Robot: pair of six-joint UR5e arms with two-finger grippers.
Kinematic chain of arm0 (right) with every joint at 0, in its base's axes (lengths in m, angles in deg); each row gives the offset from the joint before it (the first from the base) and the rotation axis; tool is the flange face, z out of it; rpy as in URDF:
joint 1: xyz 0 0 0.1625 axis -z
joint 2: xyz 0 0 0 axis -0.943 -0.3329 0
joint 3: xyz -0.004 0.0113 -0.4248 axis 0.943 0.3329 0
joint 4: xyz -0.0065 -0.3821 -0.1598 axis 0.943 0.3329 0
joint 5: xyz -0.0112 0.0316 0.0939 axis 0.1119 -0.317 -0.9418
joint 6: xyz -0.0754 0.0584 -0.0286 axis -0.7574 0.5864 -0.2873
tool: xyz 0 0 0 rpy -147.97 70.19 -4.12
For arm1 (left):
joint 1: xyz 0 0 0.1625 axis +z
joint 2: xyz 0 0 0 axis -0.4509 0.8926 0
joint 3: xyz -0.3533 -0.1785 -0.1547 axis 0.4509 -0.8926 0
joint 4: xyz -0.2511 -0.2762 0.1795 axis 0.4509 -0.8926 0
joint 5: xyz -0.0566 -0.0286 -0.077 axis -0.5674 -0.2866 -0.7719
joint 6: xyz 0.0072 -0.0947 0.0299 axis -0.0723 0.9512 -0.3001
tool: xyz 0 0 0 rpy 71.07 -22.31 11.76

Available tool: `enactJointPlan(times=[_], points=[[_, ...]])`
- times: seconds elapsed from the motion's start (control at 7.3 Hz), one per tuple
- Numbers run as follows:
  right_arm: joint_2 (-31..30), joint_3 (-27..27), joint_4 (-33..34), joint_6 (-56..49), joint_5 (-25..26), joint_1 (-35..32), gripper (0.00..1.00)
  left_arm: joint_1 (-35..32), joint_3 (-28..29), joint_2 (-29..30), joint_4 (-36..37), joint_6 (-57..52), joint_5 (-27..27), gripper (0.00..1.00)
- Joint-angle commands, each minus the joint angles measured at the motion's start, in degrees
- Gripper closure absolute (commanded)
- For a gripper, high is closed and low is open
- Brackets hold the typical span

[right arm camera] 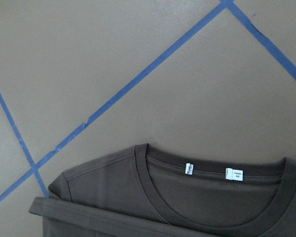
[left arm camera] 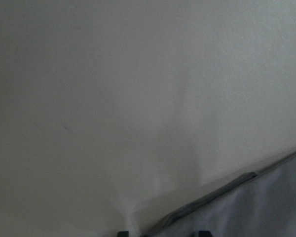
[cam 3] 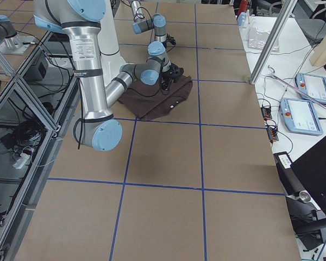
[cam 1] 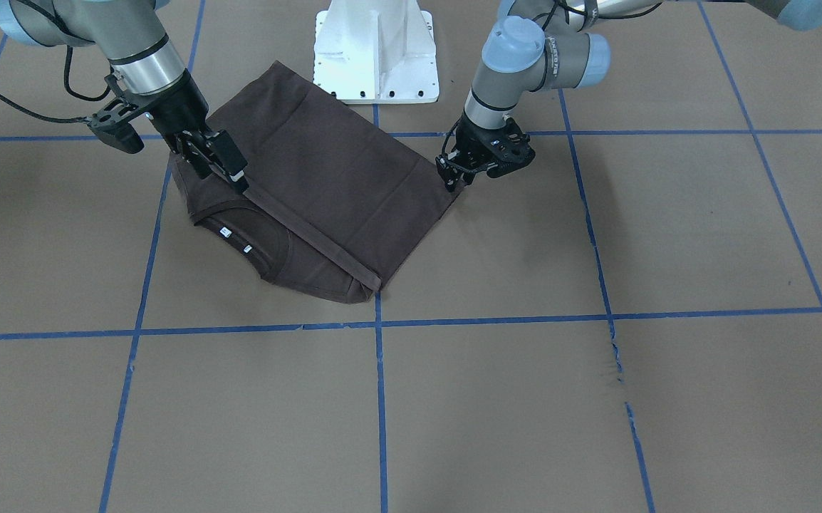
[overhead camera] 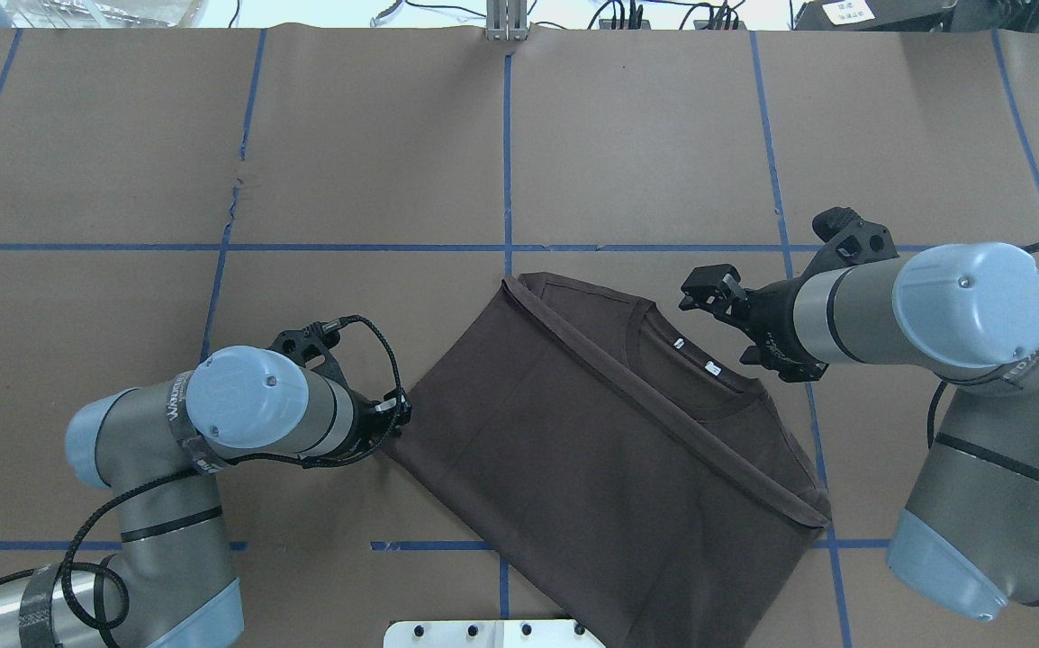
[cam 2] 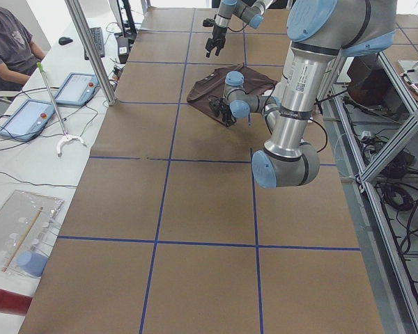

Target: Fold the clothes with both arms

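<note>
Surface: brown-paper table [overhead camera: 348, 135] gridded with blue tape.
Left gripper [cam 1: 451, 182]: fingertips apart, low at the T-shirt's [overhead camera: 573, 450] side corner.
Right gripper [overhead camera: 709, 290]: jaws apparently apart, raised off the cloth, near the collar [right arm camera: 142, 177].
T-shirt: half-folded and flat, just before the white pedestal [cam 1: 375, 57].
Handling: judged soft, light and limp; best pinched at the folded edge's corners, both lifted together.

One brown T-shirt [cam 1: 325, 178], two white neck tags [right arm camera: 188, 168] [right arm camera: 234, 174] in its collar. A left arm [cam 1: 525, 60] and a right arm [cam 1: 133, 50] — two in all. One white pedestal [cam 1: 375, 57] at twelve o'clock, two tablets [cam 2: 75, 89] [cam 2: 24, 118], one seated person [cam 2: 10, 42].
</note>
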Motion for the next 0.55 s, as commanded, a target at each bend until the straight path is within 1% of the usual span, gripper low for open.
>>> enactJointPlan(times=[0.0, 0.14, 0.27, 0.41], points=[[0.0, 0.27, -0.01, 0.02, 0.07, 0.0, 0.0, 0.06, -0.27, -0.02, 0.76, -0.6, -0.04, 1.0], [0.18, 0.27, 0.08, 0.11, 0.07, 0.09, 0.0, -0.03, -1.32, 0.15, 3.73, -0.86, 0.14, 1.0], [0.27, 0.18, 0.0, 0.11, 0.07, 0.09, 0.0, -0.29, -3.68, 0.33, 7.93, -3.13, 0.14, 1.0], [0.27, 0.35, -0.09, 0.28, 0.07, 0.26, 0.0, -2.38, -6.57, 0.42, 11.11, -10.2, 0.14, 1.0]])
